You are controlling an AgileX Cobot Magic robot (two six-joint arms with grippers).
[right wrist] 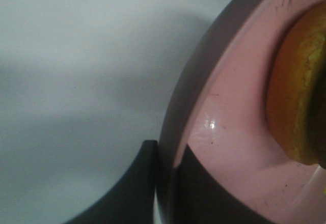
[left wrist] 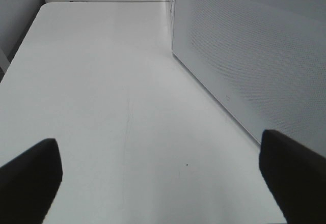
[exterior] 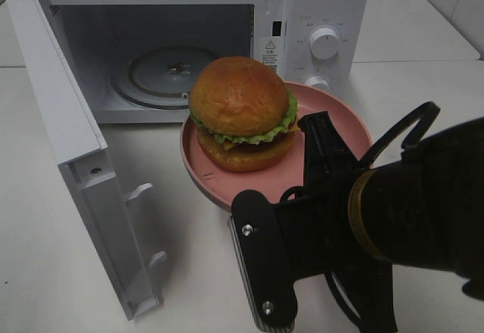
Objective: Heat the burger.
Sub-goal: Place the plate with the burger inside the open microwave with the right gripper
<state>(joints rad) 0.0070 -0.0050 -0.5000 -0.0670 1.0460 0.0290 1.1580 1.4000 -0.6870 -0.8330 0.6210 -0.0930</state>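
1. Gripping the pink plate [exterior: 195, 168] by its rim, my right gripper [right wrist: 168, 183] is clamped with one jaw over the lip and one under it, at about 4 o'clock on the plate as the high camera sees it.
2. The burger [exterior: 242, 113] sits in the middle of that plate, upright and whole: top bun, lettuce frill, patty, bottom bun. It is outside the oven, just in front of the cavity.
3. The microwave [exterior: 325, 15] stands at 12 o'clock from the plate. Its door [exterior: 68, 136] is swung fully open toward 9 o'clock, and the glass turntable [exterior: 162, 72] inside is bare.
4. I cannot tell whether the plate rests on the desk [exterior: 189, 272] or is lifted slightly off it.
5. My left gripper [left wrist: 162, 170] is spread wide with nothing between its jaws. It hangs over bare desk beside the microwave's open door.
6. Done, as I judge it: the door is open and the plate is in my grasp.
7. Left to do: carry plate and burger onto the turntable, let go, pull my arm clear, shut the door and set the dials. The task looks to be in its early half.
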